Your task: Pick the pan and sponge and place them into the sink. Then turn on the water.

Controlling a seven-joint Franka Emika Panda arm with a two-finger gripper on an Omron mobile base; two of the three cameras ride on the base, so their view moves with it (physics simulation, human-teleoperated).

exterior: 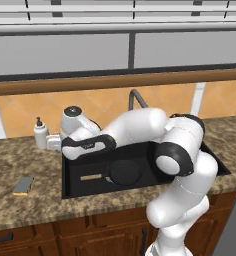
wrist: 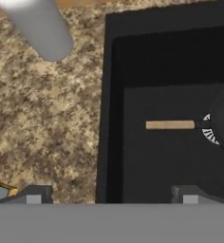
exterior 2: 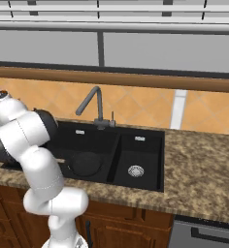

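Pan [exterior: 124,171]: we found it lying flat on the floor of the wide basin, its pale wooden handle [wrist: 170,125] pointing toward the left wall of the basin; in the hand view the dark disc covered part of the round drain.
Sponge [exterior: 24,185]: it lay on the counter [exterior: 20,165], well to the left of the sink and near the front edge; in the hand view only a corner of it appeared at the lower left.
Sink [exterior 2: 161,160]: black, two basins; the narrower basin held nothing but its silver drain [exterior 2: 135,170].
Faucet [exterior 2: 93,103]: dark and angular, standing behind the basins; we saw no stream falling from its spout.
Soap bottle [exterior: 40,133]: white, upright on the counter near the back left corner of the sink.
Pincer [wrist: 111,197]: spread wide and holding nothing; it hung over the left rim of the sink, one tip above the counter and the other above the basin.
Progress: we judged the first part done, since the pan rested in the sink.
Remaining: the sponge was not yet in the sink, and the water was not yet on.
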